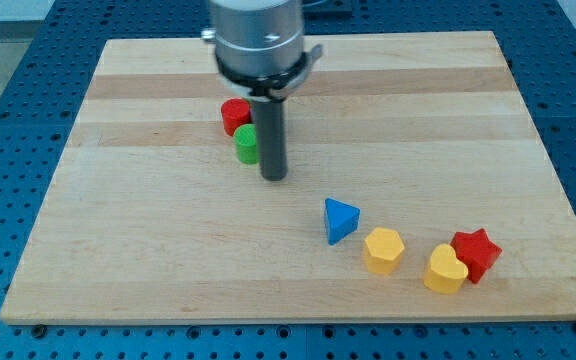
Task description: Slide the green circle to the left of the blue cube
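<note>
right now, in the camera view, my tip (274, 177) sits on the bench (148, 270) just beside the green circle (246, 145), on its right and slightly nearer. no fingers exist on this rod, so nothing is held; it can only push. the green circle touches the red cylinder (234, 114) behind it, on the far side. no clear blue cube shows; it is mostly hidden behind the rod, and the only blue block in full view is the blue triangular block (341, 220), lying to the right and nearer, beside the yellow hexagon (384, 249). judging from this, the tip stands on a fitting side: the circle must travel leftward, so the push should come from its right.
</note>
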